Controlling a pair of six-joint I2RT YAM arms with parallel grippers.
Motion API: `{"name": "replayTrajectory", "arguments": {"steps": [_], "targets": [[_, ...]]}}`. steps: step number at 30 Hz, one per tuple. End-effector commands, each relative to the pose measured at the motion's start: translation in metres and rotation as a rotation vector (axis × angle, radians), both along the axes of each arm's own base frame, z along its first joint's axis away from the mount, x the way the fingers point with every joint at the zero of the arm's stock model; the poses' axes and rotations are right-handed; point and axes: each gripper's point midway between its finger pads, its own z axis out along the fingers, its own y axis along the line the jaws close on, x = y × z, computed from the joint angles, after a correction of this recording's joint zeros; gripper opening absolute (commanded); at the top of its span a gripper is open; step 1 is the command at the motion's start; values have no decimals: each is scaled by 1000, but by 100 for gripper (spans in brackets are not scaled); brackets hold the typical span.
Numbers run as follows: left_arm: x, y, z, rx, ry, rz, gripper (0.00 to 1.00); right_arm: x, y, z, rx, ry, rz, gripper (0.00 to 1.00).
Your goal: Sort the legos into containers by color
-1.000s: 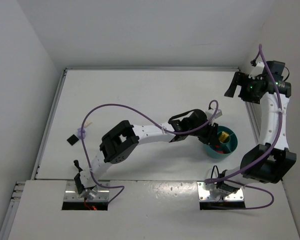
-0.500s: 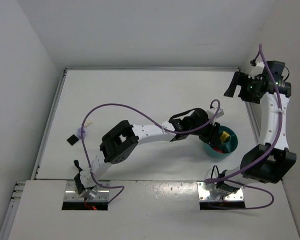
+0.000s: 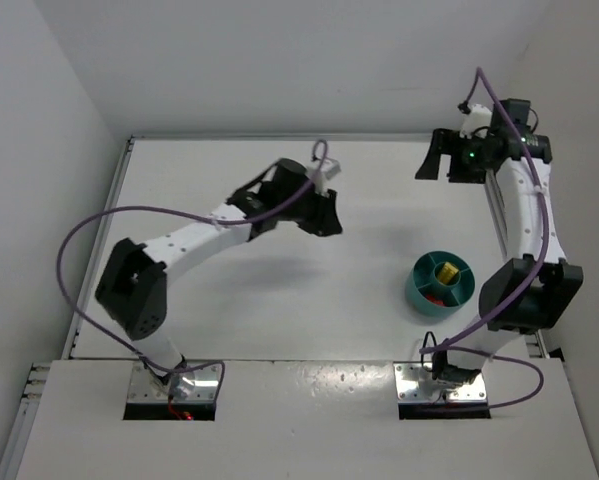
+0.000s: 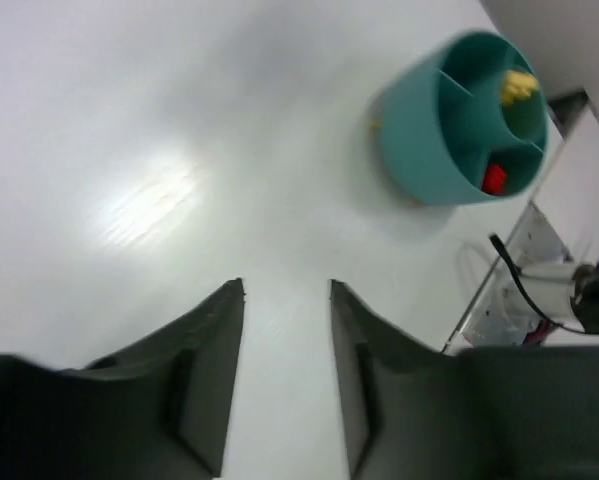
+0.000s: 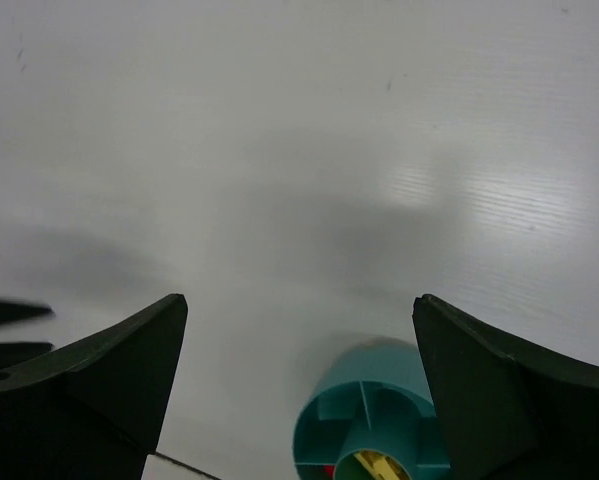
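The teal bowl stands at the right of the table, with a yellow lego in its central cup and a red lego in a near compartment. The left wrist view shows the bowl far ahead, with the yellow lego and the red lego. My left gripper hovers over the middle of the table, open and empty. My right gripper is high at the back right, wide open and empty, with the bowl below it. No loose legos show on the table.
The left arm's elbow covers the table's left side. A metal rail runs along the right edge. Walls close the back and both sides. Purple cables loop off both arms.
My left gripper has swung from over the bowl to the left and back, to the middle of the table, and the bowl is uncovered. My right gripper has shifted a little left.
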Motion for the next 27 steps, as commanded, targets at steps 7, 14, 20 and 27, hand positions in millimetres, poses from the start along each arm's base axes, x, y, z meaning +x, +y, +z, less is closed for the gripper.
{"name": "replayTrajectory", "arguments": {"steps": [7, 14, 20, 27], "targets": [[35, 238, 45, 312, -176, 288, 100, 25, 122, -6, -47, -40, 334, 95], [11, 395, 17, 573, -75, 546, 100, 24, 208, -45, -77, -26, 514, 95], [-17, 481, -39, 709, 127, 631, 81, 12, 249, -66, -79, -6, 607, 95], [-32, 499, -93, 749, 250, 594, 68, 3, 266, -77, -88, 11, 647, 95]]}}
